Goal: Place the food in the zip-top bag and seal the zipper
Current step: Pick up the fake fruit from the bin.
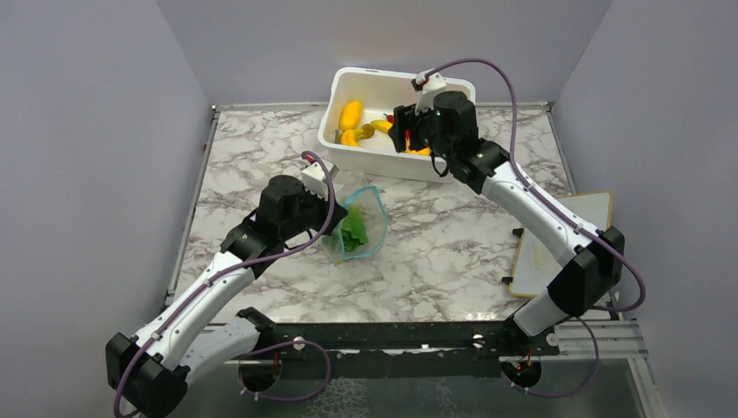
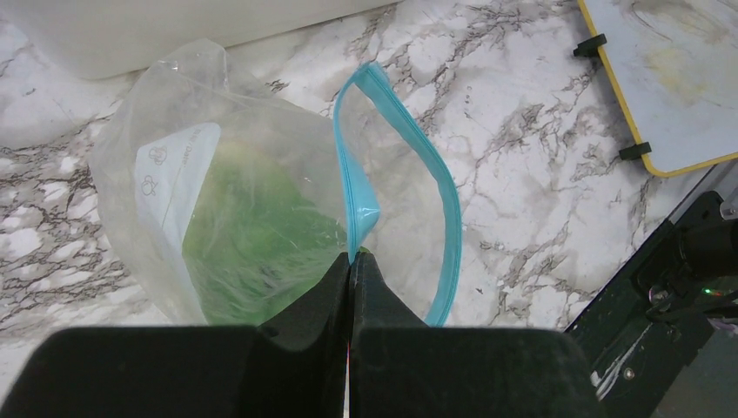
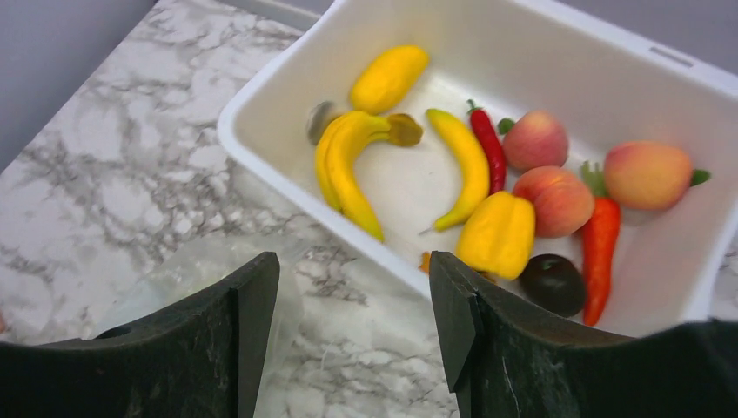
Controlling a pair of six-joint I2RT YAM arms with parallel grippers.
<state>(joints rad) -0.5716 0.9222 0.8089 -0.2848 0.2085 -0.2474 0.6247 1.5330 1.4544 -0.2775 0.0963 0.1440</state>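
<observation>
The clear zip-top bag [image 1: 363,228] lies open on the marble table with the green lettuce [image 2: 252,235] inside it. Its light-blue zipper [image 2: 446,205] forms an open loop. My left gripper [image 2: 351,259] is shut on the near zipper strip and holds that edge up; it also shows in the top view [image 1: 335,218]. My right gripper [image 3: 352,279] is open and empty, over the near wall of the white tub [image 3: 291,193]. The tub holds three peaches [image 3: 557,198], a yellow oval fruit [image 3: 389,77], bananas [image 3: 344,165], a yellow pepper [image 3: 498,233], a carrot [image 3: 599,244] and a red chili [image 3: 489,144].
A yellow-edged white board [image 1: 557,244] lies at the table's right edge; it also shows in the left wrist view [image 2: 661,78]. Grey walls close in the left, back and right. A black rail [image 1: 392,335] runs along the front edge.
</observation>
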